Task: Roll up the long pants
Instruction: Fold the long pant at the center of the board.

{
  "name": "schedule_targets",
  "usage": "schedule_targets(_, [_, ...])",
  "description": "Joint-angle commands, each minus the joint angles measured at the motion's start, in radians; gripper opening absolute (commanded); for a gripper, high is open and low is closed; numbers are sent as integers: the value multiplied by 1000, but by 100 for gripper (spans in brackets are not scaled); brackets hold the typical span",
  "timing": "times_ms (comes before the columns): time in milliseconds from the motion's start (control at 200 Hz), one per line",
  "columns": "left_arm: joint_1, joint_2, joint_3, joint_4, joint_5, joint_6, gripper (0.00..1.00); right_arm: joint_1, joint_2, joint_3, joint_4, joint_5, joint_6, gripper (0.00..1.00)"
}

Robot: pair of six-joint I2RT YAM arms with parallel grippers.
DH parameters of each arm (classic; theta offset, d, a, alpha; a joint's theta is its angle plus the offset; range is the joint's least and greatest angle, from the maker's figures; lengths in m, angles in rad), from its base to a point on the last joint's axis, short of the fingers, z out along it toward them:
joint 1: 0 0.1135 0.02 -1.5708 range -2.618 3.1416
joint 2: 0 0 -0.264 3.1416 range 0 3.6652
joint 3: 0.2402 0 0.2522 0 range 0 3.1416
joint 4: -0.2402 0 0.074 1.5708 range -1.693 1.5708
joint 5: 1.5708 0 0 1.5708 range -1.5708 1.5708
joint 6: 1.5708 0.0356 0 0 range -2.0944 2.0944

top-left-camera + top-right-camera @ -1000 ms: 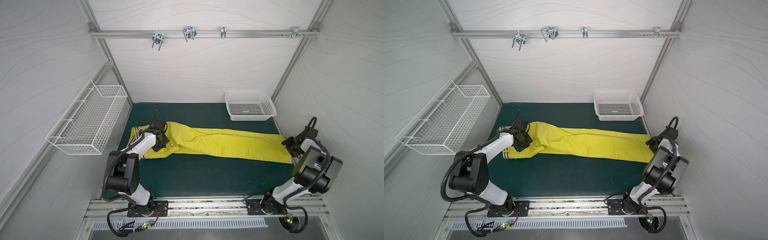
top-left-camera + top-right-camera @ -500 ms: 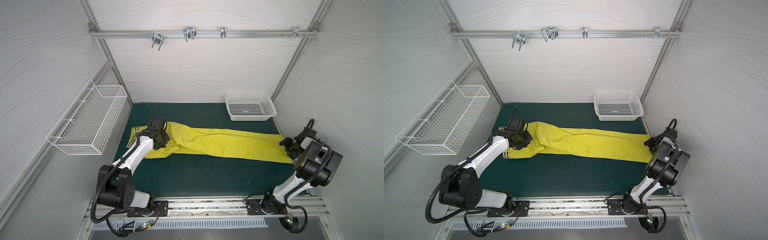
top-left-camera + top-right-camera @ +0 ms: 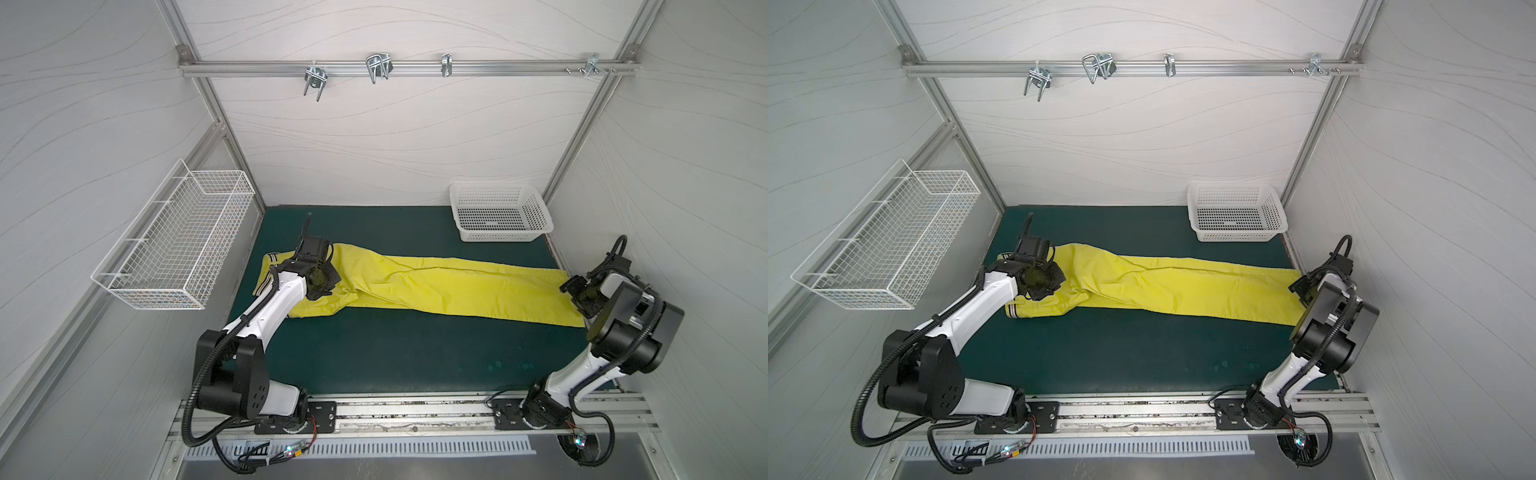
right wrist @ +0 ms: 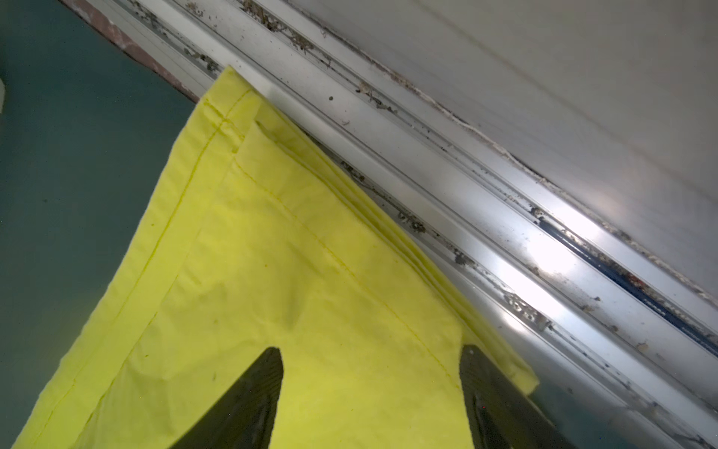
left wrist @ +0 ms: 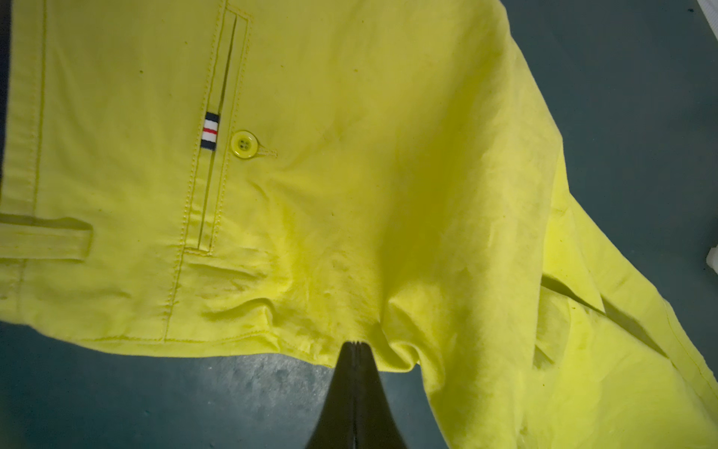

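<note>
Mat (image 3: 415, 353), dark green, spreads beneath both sets of jaws. The long pants (image 3: 449, 286) lie stretched out on it, unrolled, with the striped waistband end at the left gripper (image 5: 355, 345) and the leg cuffs at the right gripper (image 4: 371, 350).

A wire basket (image 3: 174, 249) hangs on the wall out beyond the left jaws. A white plastic basket (image 3: 498, 212) sits on the mat well away from the right jaws, toward the back wall.

The left jaws are pressed fully together. Their tips hover above the edge of the seat fabric, which puckers in folds toward them.

The right jaws stand wide apart over the cuffs and hold nothing; the fabric lies flat under the gap, and a metal rail (image 4: 505, 233) runs just past the hems.

Ahead of the left tips are a yellow button (image 5: 244, 144) and a small striped tag (image 5: 210, 130) at the pocket.
</note>
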Motion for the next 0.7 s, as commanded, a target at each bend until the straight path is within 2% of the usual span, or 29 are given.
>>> schedule_targets(0, [-5,4,47,-20,-6,33,0,5,39,31,-9,15,-20,74])
schedule_targets(305, [-5,-20,33,-24,-6,29,0,8,128,93,-61,-3,-39,73])
schedule_targets(385, [-3,-29,28,-26,-15,29,0,9,142,96,-66,-18,-40,70])
schedule_targets(565, [-4,-44,25,-31,-33,19,0,13,149,102,-72,-33,-52,56])
schedule_targets(695, [-4,-61,17,-38,-40,18,0,13,176,124,-97,-67,-68,37])
